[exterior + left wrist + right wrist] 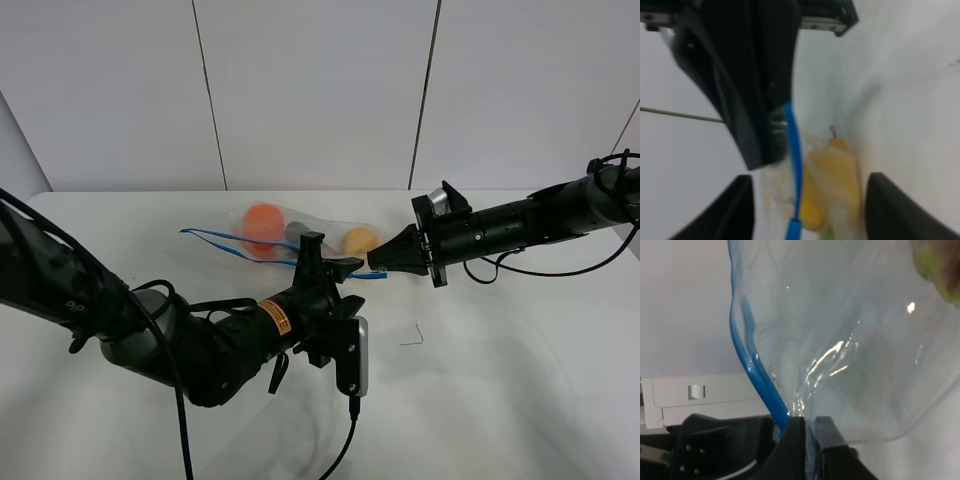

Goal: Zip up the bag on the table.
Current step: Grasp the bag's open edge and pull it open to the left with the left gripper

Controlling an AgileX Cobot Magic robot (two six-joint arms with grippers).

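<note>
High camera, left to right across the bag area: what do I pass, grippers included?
Blue zipper strip's loose end, on the clear crinkly plastic bag → round orange fruit → black left gripper → black right gripper. The dark grey item and the yellow pear overlap the grippers, so left out.

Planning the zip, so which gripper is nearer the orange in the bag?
Left. The left gripper straddles the zipper beside the orange; the right gripper pinches the bag past the pear.

One bag (232, 238) (one orange (262, 221), one dark grey item, one pear (360, 240) inside), two grippers (343, 266) (374, 262), one table (500, 390).
</note>
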